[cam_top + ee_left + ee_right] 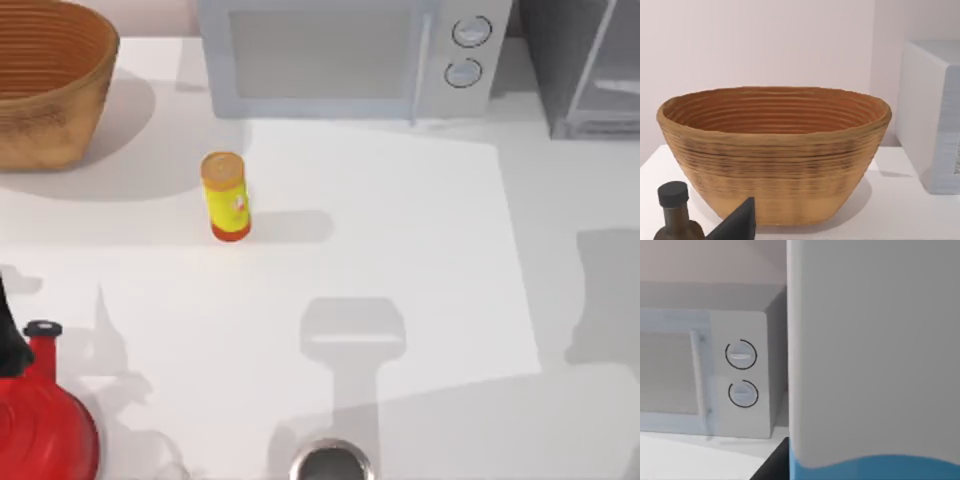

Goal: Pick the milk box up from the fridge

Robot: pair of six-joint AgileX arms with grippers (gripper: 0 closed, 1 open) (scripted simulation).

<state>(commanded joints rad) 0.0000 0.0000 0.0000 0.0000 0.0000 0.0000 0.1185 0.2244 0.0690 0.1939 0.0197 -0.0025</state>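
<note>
Milk box [872, 355] fills the right of the right wrist frame, beside the microwave [705, 370]. Grip state: the right gripper holds it. Carton looks light, smooth; hold its flat sides.

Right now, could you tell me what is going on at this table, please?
The milk box sits very close in front of the right wrist camera, its white upper part above a blue band, with the microwave beyond it. In the top view, the fridge stands at the table's far right corner, a yellow canister mid-table, a basket far left.
</note>
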